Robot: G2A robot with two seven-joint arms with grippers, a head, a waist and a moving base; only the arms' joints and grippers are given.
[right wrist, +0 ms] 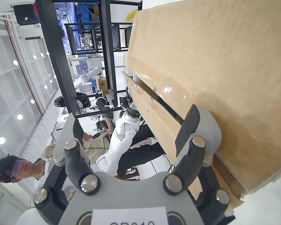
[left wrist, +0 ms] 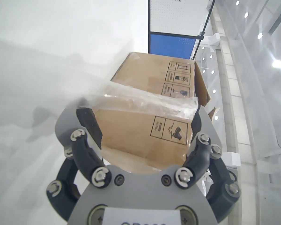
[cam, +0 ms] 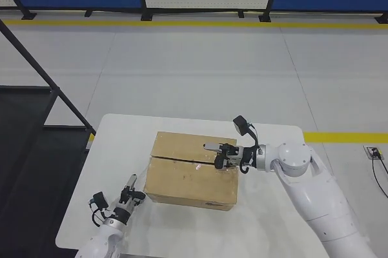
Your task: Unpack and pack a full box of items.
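While the top view looked down, the cardboard box (cam: 192,169) sat mid-tabletop (cam: 116,145), the right tool (cam: 213,155) at its top seam and the left tool (cam: 134,187) just beside a near corner. The left wrist view had that tool spread, facing the box's taped end. The right wrist view had its tool spread too, one finger (right wrist: 189,127) against the box top beside the seam.

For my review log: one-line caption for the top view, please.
Brown cardboard box on white table; right gripper open over its top seam, left gripper open beside its near corner.
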